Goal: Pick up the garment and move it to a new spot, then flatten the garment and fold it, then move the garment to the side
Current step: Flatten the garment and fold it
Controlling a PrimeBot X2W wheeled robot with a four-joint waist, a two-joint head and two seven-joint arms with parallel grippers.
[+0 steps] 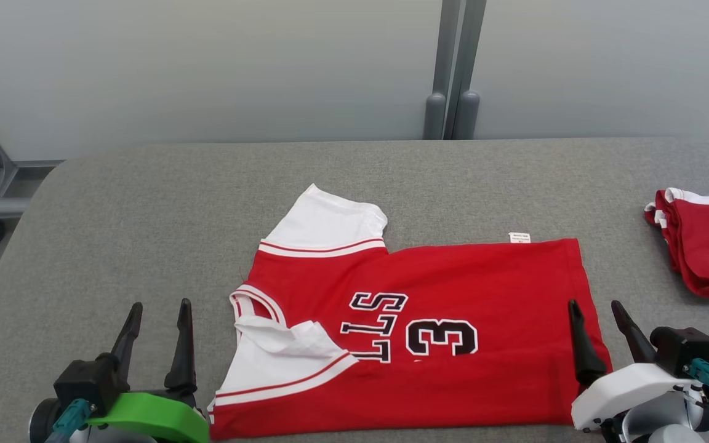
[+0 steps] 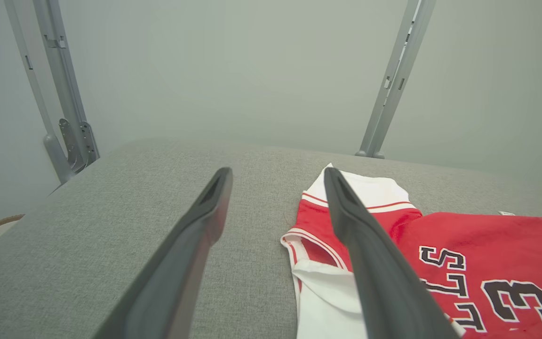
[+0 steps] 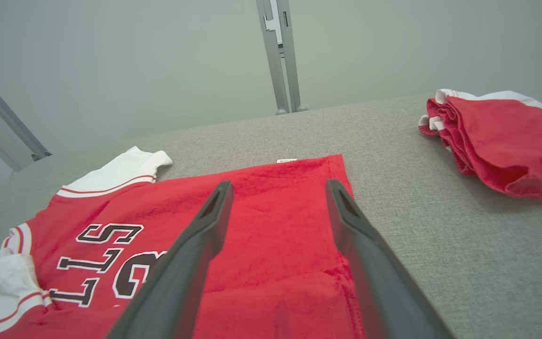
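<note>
Left tool (image 1: 160, 303) lower left, fingers spread, empty; right tool (image 1: 594, 303) lower right, spread, empty, at hem of red jersey (image 1: 453, 283) lying mid-frame on grey counter (image 1: 145, 203).

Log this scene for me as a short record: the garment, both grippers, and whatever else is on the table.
garment: red jersey, spread on the grey table, near sleeve turned over its front
left gripper: open, empty, beside the collar end
right gripper: open, empty, at the hem end
other: second red garment, far right of table
</note>
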